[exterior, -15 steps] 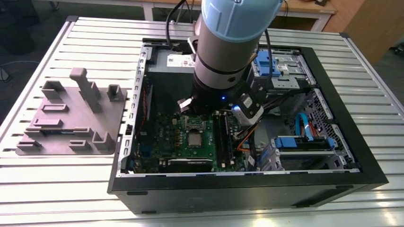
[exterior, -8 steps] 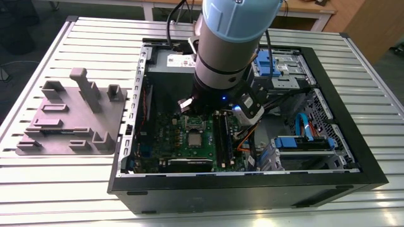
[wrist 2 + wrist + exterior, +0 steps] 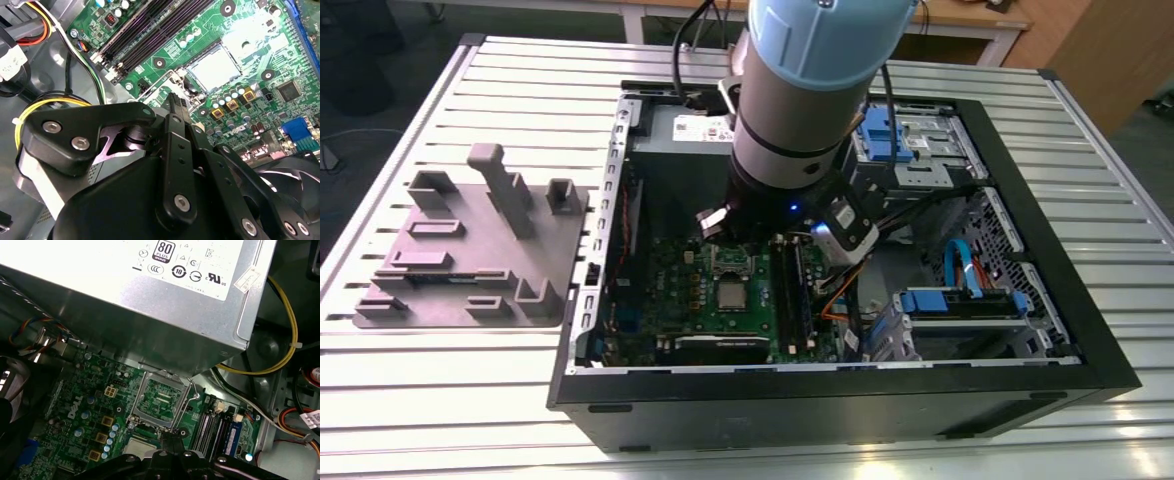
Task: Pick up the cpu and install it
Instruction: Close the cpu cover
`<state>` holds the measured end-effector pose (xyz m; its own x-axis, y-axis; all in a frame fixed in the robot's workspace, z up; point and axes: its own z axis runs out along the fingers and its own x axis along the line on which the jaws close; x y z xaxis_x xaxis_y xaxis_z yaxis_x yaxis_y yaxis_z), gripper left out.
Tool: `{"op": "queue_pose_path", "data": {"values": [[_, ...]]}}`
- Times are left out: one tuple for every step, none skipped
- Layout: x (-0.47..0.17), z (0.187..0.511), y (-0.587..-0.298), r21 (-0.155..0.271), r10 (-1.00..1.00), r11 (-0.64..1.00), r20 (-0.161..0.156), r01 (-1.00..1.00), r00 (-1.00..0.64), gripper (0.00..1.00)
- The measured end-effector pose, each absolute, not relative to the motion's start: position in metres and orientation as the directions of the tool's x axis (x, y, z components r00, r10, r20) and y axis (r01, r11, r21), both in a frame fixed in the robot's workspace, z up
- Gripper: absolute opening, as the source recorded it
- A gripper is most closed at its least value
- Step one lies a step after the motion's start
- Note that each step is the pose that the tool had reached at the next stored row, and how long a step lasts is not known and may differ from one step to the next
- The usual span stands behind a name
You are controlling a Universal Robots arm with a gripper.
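The gripper [image 3: 172, 437], fingers clenched on nothing, hovers just beside the cpu [image 3: 141, 446]; a sideways nudge could knock it askew so it seats badly

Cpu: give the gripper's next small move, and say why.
Probably keep the gripper shut to work the raised socket frame. In the first wrist view it looks shut and empty, poised just beside the cpu. The cpu lies flat on the motherboard, beside the raised socket frame. The chip is already in its socket, so closing the frame likely comes next.
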<state>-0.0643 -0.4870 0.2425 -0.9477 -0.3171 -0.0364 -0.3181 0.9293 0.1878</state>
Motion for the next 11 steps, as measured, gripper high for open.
{"op": "queue_pose_path", "data": {"values": [[-0.0641, 0.2424, -0.4869, 0.188, -0.317, 0.929, -0.036, -0.318, -0.948, 0.1], [-0.0633, 0.2422, -0.4869, 0.188, -0.318, 0.929, -0.037, -0.319, -0.948, 0.1], [-0.0621, 0.2421, -0.4868, 0.188, -0.318, 0.929, -0.037, -0.319, -0.947, 0.1], [-0.061, 0.242, -0.4869, 0.188, -0.319, 0.929, -0.037, -0.32, -0.947, 0.1], [-0.0598, 0.2419, -0.4869, 0.188, -0.32, 0.928, -0.036, -0.321, -0.947, 0.1], [-0.0591, 0.2419, -0.4869, 0.188, -0.323, 0.927, -0.036, -0.324, -0.946, 0.1], [-0.059, 0.2418, -0.4869, 0.188, -0.333, 0.924, -0.036, -0.334, -0.942, 0.1], [-0.059, 0.2417, -0.4868, 0.188, -0.35, 0.918, -0.036, -0.35, -0.936, 0.1], [-0.059, 0.2417, -0.4868, 0.188, -0.368, 0.911, -0.036, -0.368, -0.929, 0.1], [-0.059, 0.2416, -0.4868, 0.188, -0.385, 0.904, -0.036, -0.384, -0.922, 0.1], [-0.059, 0.2414, -0.4868, 0.188, -0.401, 0.897, -0.036, -0.4, -0.915, 0.1]]}}
